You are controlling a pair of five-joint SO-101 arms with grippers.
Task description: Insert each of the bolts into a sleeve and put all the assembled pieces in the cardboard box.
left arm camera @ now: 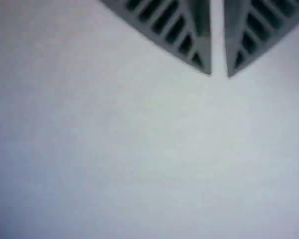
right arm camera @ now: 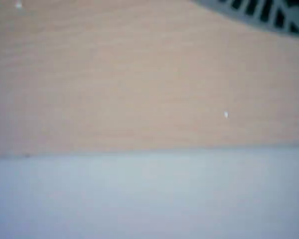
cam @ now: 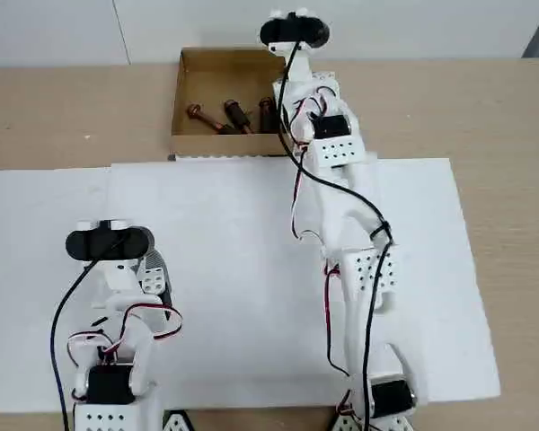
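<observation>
1. The left hand (left arm camera: 218,74) hangs low over the white sheet (cam: 251,251); it is pressed almost together with only a slit between, pinching nothing;
2. the right hand (right arm camera: 261,11) is stretched out at the cardboard box (cam: 184,99); whether it is spread or pinching anything I cannot tell;
3. three assembled pieces (cam: 235,115) lie side by side inside the box, on the far tabletop (cam: 63,108); every bolt and sleeve I can see is already there, so the task looks finished or nearly so;
4. no writing can be read anywhere.
</observation>
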